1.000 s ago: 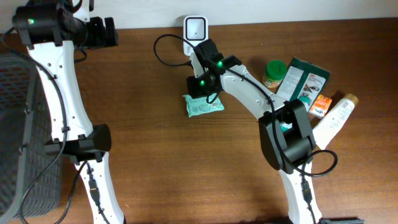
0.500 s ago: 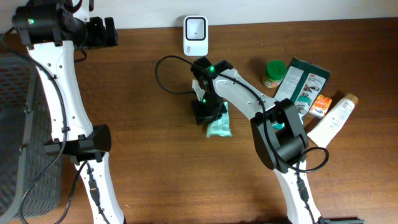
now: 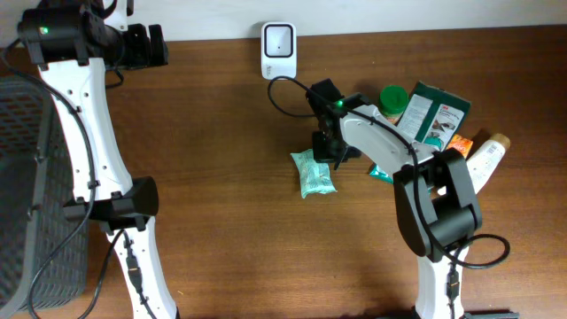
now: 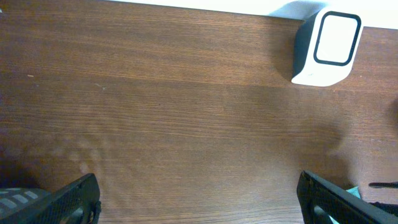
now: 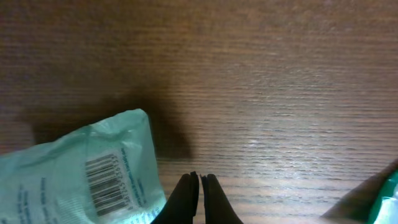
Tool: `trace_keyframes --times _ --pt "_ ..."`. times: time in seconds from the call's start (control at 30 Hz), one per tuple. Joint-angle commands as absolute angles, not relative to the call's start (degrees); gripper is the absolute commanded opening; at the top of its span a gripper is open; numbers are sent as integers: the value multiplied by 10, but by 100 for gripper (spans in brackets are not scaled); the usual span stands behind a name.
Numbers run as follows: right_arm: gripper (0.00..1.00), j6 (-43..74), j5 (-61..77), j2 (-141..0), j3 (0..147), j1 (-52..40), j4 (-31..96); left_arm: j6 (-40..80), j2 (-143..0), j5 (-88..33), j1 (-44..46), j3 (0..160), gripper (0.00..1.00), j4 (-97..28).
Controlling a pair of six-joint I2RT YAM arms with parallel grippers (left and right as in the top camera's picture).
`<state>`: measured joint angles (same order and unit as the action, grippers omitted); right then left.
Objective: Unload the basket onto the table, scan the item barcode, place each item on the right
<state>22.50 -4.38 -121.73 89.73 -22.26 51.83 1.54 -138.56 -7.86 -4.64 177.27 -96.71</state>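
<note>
The brown wooden surface (image 3: 221, 221) carries everything. A dark mesh basket (image 3: 27, 177) sits at its far left edge. A cluster of other goods lies at the right, among them a green-lidded jar (image 3: 392, 102), a dark green packet (image 3: 434, 115) and a white bottle (image 3: 483, 164).

The task's item, a pale teal pouch (image 3: 314, 173), lies flat and free near the middle of the surface, well in front of the white scanner (image 3: 277, 49) at the back edge. The right tool (image 5: 200, 180) hovers just beside the pouch with its fingers pressed together and grips nothing. The left tool (image 4: 198, 186) hangs wide open over bare wood near the scanner, holding nothing.

The smallest detail matters most: the barcode (image 5: 109, 183) faces up, plain in the right wrist view.

The step in hand looks like a pick-up. To do it well, the right tool should spread its fingers and pinch the pouch by an edge away from the printed bars. It should then lift the pouch without crumpling it. Last, it should turn the barcode squarely toward the scanner's window and hold it steady there.
</note>
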Motion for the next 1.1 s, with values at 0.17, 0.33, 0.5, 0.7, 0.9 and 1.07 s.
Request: trace_keyframes --times 0.17,0.33,0.5,0.7,0.9,1.07 --pt "14 61 179 -1240 919 -266 414 15 -1388 -75 -49 1778 99 -967" --pt "63 164 238 -1200 1045 -157 655 15 -1388 -75 -49 1778 99 -967" --pt "53 133 292 -1204 912 -138 639 15 -1388 -75 -49 1778 99 -967" --pt "43 140 417 -1204 755 -148 413 15 -1388 -75 -49 1778 99 -967" --pt "4 96 490 -1166 788 -148 400 15 -1388 -75 -49 1778 99 -967" --pt "4 88 488 -993 936 -141 456 15 -1388 -75 -49 1778 99 -967"
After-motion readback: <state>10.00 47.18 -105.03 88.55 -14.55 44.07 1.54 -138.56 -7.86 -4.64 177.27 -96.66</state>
